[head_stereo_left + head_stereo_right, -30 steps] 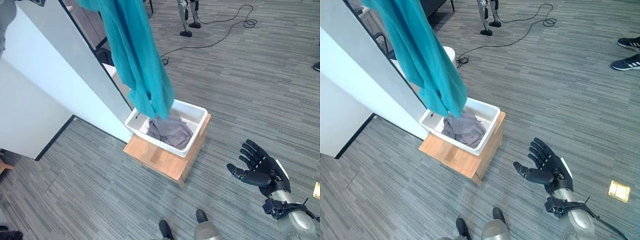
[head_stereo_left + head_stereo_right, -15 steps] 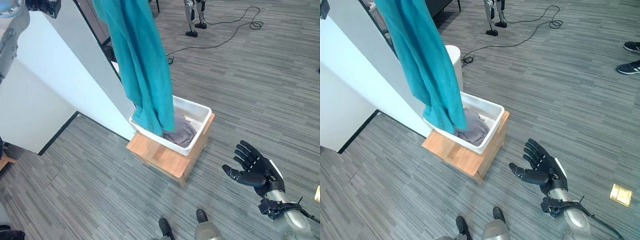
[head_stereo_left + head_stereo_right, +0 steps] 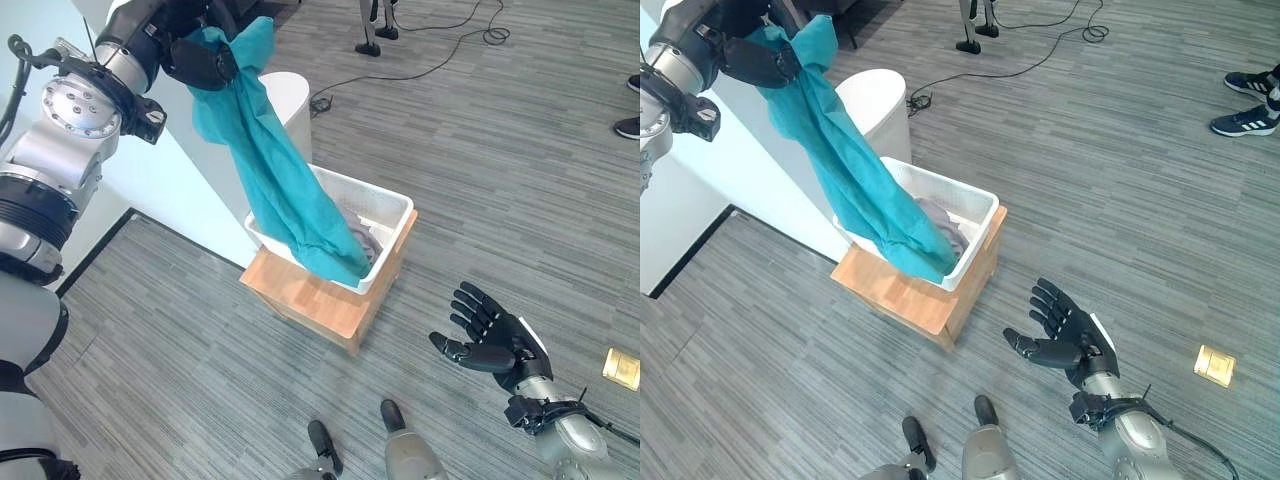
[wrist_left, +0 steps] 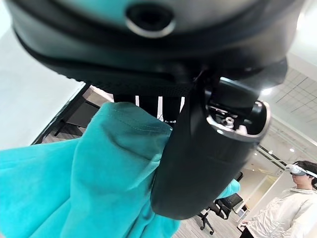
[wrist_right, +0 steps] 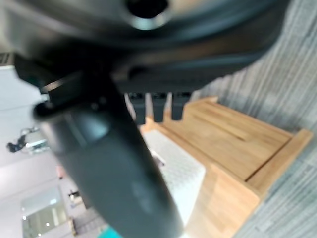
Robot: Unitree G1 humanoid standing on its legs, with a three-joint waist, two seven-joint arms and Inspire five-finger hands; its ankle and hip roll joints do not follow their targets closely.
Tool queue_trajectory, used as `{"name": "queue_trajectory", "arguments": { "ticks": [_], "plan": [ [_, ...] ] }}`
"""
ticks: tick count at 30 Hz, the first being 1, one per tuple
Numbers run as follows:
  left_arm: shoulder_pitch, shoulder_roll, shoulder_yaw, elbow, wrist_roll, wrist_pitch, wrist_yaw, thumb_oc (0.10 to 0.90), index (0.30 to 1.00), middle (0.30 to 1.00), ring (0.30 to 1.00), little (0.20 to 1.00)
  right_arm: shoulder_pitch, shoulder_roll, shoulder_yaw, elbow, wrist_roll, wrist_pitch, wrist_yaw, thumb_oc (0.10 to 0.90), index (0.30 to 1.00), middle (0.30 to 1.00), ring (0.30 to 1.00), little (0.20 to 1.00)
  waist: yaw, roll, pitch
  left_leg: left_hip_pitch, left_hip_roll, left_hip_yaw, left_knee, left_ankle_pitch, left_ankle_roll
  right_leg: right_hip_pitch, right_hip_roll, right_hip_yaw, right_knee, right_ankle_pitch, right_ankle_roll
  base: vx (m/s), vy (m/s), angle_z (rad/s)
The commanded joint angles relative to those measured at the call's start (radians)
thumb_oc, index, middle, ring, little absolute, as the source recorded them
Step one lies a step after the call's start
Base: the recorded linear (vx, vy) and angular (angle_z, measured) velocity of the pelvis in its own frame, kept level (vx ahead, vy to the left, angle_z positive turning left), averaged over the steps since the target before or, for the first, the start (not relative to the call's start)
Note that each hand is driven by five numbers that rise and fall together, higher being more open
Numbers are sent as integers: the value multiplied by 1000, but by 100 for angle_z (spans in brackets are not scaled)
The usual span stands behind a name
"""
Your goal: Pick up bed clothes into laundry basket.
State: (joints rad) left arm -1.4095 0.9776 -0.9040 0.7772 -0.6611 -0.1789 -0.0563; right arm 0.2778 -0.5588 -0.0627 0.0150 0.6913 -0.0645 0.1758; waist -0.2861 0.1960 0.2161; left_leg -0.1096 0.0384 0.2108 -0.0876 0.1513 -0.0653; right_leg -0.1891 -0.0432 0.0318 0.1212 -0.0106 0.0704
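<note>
Left eye view: my left robot hand is clenched round the top of the teal garment, whose lower end drapes over the near rim of the white laundry basket on its wooden stand. Released now, I judge it could slide outside onto the floor. Right eye view: my right robot hand hangs relaxed, fingers spread, well apart. Left wrist view: the thumb pins the cloth firmly.
</note>
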Motion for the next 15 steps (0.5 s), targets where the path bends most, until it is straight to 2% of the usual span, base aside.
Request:
{"name": "queue_trajectory", "arguments": {
  "ticks": [1,9,15],
  "plan": [
    [-222,24,137,49,-4,-72,55,400,300,300,300,300,-51,-16,-41,-130,41,-58,35,800,900,900,900,900,-1,-64,8,120,-14,-6,0,-114,-35,145,-79,-9,-203,48,124,0,0,0],
    [-294,-26,88,33,-11,-84,67,400,300,300,300,300,-31,-8,-50,-132,53,-52,36,800,900,900,900,900,-21,-26,9,136,-23,-3,0,-119,-35,160,-81,-10,-204,42,124,42,7,2],
    [-297,-53,89,60,-1,-78,66,400,300,300,300,300,-11,-9,-71,-140,53,-48,32,800,900,900,900,900,-51,-7,20,136,-22,12,0,-121,-36,148,-79,3,-204,42,123,29,8,-2]
  ]
}}
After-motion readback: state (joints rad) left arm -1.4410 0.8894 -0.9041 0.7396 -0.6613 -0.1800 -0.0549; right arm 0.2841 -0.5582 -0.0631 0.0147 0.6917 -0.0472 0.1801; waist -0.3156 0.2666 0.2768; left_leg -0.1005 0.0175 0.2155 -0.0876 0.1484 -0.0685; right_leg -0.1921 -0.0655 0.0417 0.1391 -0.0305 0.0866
